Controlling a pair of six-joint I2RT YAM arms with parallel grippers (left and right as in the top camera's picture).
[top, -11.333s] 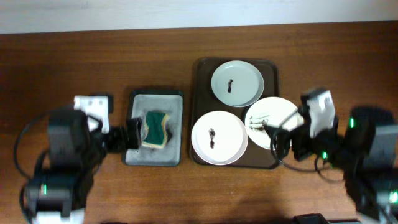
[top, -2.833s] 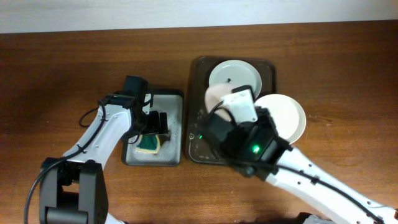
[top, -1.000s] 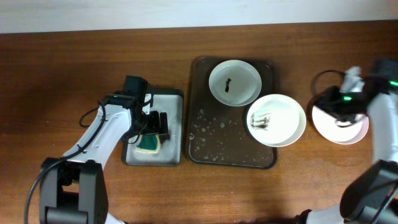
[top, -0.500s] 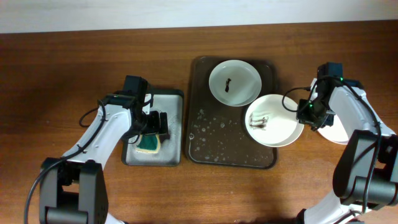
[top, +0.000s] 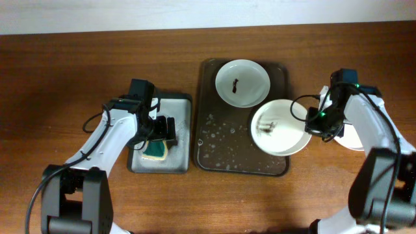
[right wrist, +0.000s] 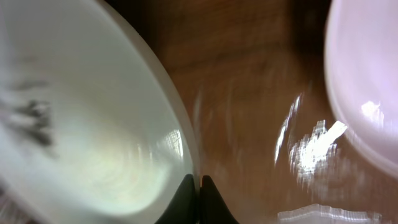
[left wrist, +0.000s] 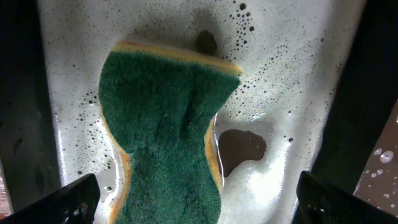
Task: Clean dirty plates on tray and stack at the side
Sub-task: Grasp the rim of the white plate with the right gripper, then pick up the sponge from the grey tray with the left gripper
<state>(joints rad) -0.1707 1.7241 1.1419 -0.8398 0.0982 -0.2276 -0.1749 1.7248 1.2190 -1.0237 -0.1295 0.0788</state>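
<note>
In the right wrist view the right gripper [right wrist: 199, 193] has its jaws together on the thin right-hand rim of the grey-smeared plate [right wrist: 87, 124]. The whole dish therefore lies to the left of the grip, and being round it has no long axis to line up. Just right of the jaws, apart from that rim, sits the clean plate [right wrist: 367, 81], smear-free as far as it shows. Only the overhead view places these: the held plate overhangs the right edge of the brown tray [top: 227, 143], while the clean one rests on the bench [top: 65, 65] beside it, mostly hidden under the arm. Farther back on the tray lies the dark-smeared plate [top: 242, 83]. Across the tray, well apart, the left gripper [left wrist: 199, 202] hangs over the sponge tray [top: 185, 104]. Its jaws are spread wide, with the green sponge [left wrist: 165, 124] in foam between them. The right arm is clearly the nearer one, so any lift probably starts there, and the plate would likely have to tip toward the sponge side.
</note>
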